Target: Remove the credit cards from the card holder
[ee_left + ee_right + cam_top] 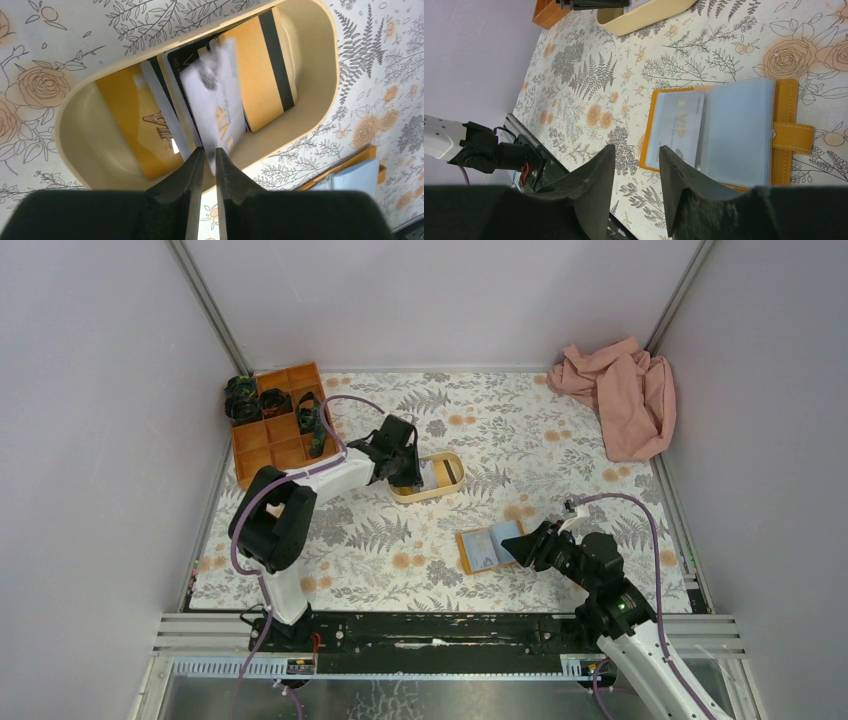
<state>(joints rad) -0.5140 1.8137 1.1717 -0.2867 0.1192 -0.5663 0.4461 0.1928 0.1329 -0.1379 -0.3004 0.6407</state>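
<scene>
Left gripper (209, 150) fingers hang over the beige tray (82, 145); the card holder (724, 135) lies open by my right arm.
I see the left jaws a slit apart, with a blurred white card (215, 100) at their tips above gold cards (260, 75) in the tray; whether it is pinched I cannot tell. My right gripper (637, 150) stands released and empty just beside the holder, which lies spread flat on the floral mat (589, 65), one pale card (676, 127) in its sleeve.
</scene>
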